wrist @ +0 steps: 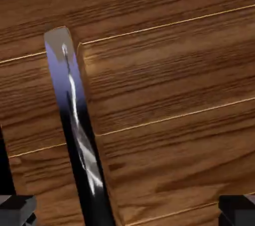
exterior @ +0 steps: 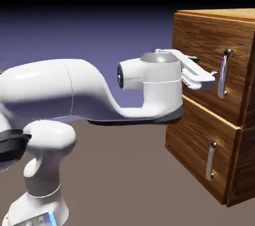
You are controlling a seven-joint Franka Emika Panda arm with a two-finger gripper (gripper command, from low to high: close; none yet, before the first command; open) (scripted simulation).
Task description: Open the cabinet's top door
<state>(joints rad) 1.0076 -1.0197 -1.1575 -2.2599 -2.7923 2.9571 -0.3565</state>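
The brown wood-grain cabinet (exterior: 239,31) stands at the exterior view's right. Its top door (exterior: 201,46) sits flush with the front, shut, and carries a vertical silver bar handle (exterior: 223,74). My gripper (exterior: 211,76) reaches level toward that handle, its fingertips just short of the bar. In the hand view the wood of the top door (wrist: 169,85) fills the picture. There the handle (wrist: 74,120) runs slanted, left of the middle. The gripper (wrist: 127,211) is open, its two grey tips wide apart at the bottom corners, with nothing held.
Below the top door is a lower panel (exterior: 194,135) with a shorter silver handle (exterior: 211,161). The white arm (exterior: 74,88) stretches in from the lower left over the brown table (exterior: 124,180).
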